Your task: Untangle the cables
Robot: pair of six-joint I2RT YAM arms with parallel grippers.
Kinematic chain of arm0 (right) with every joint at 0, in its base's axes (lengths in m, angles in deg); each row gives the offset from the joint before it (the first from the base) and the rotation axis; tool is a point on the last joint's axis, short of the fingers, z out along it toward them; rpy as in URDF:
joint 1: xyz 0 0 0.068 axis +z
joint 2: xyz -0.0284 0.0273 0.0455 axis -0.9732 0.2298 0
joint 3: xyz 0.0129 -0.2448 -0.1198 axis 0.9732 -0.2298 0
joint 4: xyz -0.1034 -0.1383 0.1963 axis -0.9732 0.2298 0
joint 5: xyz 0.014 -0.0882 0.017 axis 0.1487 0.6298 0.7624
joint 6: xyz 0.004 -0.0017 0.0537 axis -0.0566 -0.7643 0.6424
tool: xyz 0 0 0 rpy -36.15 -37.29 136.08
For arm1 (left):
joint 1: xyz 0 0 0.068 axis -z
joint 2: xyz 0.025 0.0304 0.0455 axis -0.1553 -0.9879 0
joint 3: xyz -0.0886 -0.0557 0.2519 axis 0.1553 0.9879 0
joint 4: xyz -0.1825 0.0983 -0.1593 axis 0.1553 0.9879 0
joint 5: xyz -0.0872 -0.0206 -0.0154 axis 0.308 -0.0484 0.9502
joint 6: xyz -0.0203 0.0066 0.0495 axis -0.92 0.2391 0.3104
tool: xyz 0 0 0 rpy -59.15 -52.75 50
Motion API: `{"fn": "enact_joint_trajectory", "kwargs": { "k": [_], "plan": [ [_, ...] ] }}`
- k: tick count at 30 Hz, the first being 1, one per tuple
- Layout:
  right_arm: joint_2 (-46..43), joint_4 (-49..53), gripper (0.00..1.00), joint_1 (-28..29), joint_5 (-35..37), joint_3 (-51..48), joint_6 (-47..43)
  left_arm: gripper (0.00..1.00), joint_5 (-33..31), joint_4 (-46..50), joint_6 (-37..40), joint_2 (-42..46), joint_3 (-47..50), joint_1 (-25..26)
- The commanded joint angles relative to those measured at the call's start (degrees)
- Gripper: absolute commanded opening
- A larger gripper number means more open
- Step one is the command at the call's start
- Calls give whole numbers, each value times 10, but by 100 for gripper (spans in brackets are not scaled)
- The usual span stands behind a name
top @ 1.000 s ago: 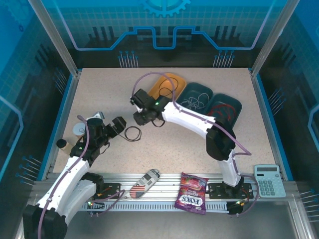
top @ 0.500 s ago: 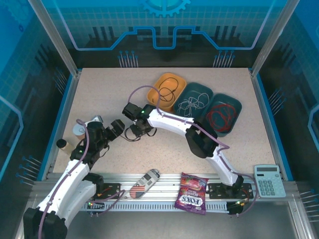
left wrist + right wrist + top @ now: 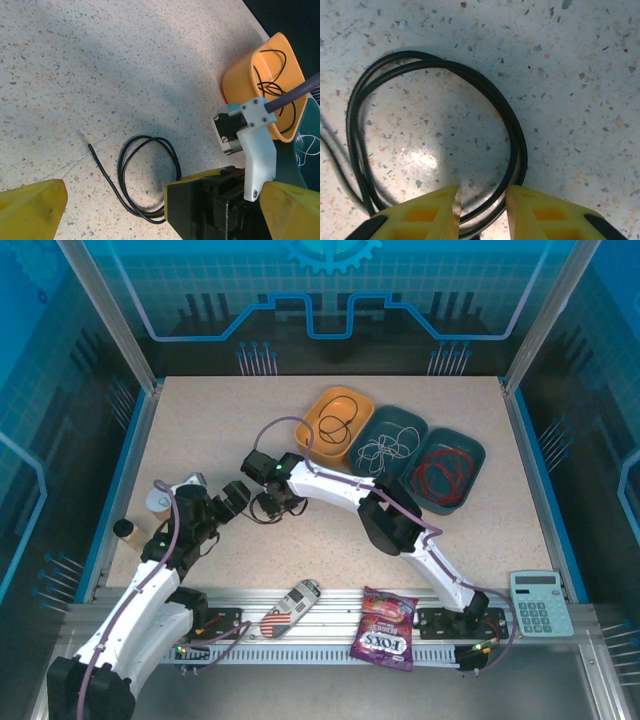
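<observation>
A black cable [image 3: 257,516] lies as a loose double loop [image 3: 145,175] on the speckled table, one free end pointing up-left. My right gripper [image 3: 271,504] is down over the loop's right side, open, its yellow fingertips [image 3: 425,215] straddling the strand [image 3: 512,130] without pinching it [image 3: 482,200]. My left gripper [image 3: 242,498] hovers just left of the loop, open wide [image 3: 162,212] with nothing between its fingers. More black cable lies in the orange tray [image 3: 322,400]. A white cable [image 3: 390,447] and a red cable [image 3: 445,472] each lie in their own teal tray.
The three trays sit in a row at the back right. A tin can [image 3: 158,502] and a small pale bottle [image 3: 123,529] with a black cap stand at the left. A remote-like device [image 3: 290,608], a candy bag [image 3: 385,628] and a calculator [image 3: 540,602] lie along the front rail.
The right arm has moved down onto the black loop on the table. The left arm has hardly moved.
</observation>
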Motion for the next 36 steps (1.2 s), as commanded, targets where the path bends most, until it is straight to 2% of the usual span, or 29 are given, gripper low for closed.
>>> {"fn": "enact_joint_trajectory", "kwargs": {
  "k": [1, 14, 26, 28, 32, 36],
  "plan": [
    [15, 18, 31, 2, -4, 19, 11, 99, -6, -6, -5, 4, 9, -4],
    [54, 51, 32, 2, 24, 41, 5, 99, -2, -20, -9, -12, 13, -4],
    [65, 72, 8, -1, 44, 69, -8, 99, -1, -21, -7, -17, 14, -4],
    [54, 70, 1, -1, 46, 67, -11, 99, -1, -21, -4, -18, 14, -4],
    [11, 45, 0, -5, 36, 40, -14, 99, 4, -21, 2, -28, 12, -4],
    [-49, -15, 0, -18, -13, -27, -7, 99, 12, -19, 7, -42, 8, -4]
  ]
}}
